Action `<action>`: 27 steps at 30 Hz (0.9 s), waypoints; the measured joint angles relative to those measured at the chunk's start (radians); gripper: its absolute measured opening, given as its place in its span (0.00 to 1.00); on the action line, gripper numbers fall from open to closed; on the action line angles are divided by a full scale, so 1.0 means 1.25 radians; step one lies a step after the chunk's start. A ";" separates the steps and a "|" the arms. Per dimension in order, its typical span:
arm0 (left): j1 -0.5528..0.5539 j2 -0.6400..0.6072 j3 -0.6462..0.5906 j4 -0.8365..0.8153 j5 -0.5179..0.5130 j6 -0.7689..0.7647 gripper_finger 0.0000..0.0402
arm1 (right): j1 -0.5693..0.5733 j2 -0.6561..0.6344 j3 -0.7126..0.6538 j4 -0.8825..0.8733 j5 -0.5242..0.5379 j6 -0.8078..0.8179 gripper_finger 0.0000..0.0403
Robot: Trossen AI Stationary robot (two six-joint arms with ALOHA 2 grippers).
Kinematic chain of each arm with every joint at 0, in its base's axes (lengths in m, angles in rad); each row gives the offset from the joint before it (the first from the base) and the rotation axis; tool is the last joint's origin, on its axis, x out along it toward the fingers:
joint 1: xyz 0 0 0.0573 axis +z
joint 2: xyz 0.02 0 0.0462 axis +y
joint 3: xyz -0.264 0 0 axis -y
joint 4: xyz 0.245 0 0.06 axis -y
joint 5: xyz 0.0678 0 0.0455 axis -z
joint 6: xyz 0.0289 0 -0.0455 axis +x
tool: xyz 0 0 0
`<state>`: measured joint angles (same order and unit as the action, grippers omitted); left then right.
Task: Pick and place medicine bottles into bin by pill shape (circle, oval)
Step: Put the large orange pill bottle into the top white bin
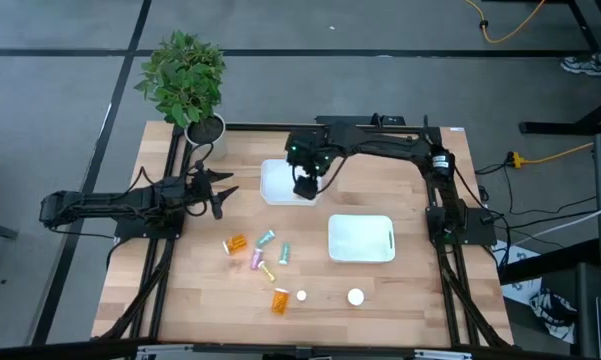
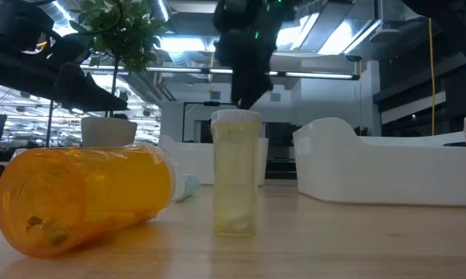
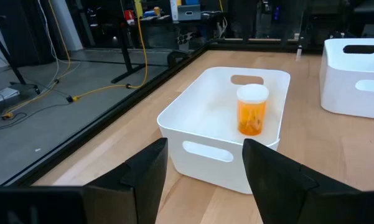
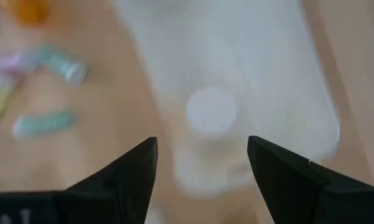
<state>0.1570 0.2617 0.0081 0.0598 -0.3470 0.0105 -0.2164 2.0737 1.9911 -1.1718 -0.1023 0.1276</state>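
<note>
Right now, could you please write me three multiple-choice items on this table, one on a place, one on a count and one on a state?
1. Where does the white-capped orange bottle stand?
A. On the bare table by the plant
B. Inside a white bin
C. Between the left gripper's fingers

2. How many white bins are on the table?
A. One
B. Four
C. Two

3. How is the right gripper?
A. Open and empty above a bin
B. Shut on a purple bottle
C. Shut on a plant leaf

Key:
1 B: the orange bottle stands upright inside the far bin.
2 C: the high view shows that bin and a second bin, no more.
3 A: the right gripper has its fingers apart with nothing between them, the bottle's cap below.
The left gripper waits open, apart from the far bin.
</note>
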 joint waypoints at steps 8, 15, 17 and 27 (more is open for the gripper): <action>0.000 0.000 0.000 0.000 0.000 -0.001 0.50 | 0.106 -0.037 0.104 -0.319 0.013 0.034 0.62; 0.000 0.000 0.000 0.000 0.000 -0.004 0.50 | 0.240 -0.101 -0.024 -0.319 0.015 0.065 0.62; 0.000 0.000 0.000 0.000 0.000 -0.003 0.50 | 0.283 -0.124 -0.086 -0.311 0.015 0.101 0.62; 0.000 0.000 0.000 0.000 0.000 -0.001 0.50 | 0.533 -0.198 -0.365 -0.132 -0.048 0.387 0.62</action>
<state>0.1566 0.2618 0.0082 0.0601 -0.3473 0.0090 0.4494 1.8256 1.5351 -1.3367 -0.1621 0.6110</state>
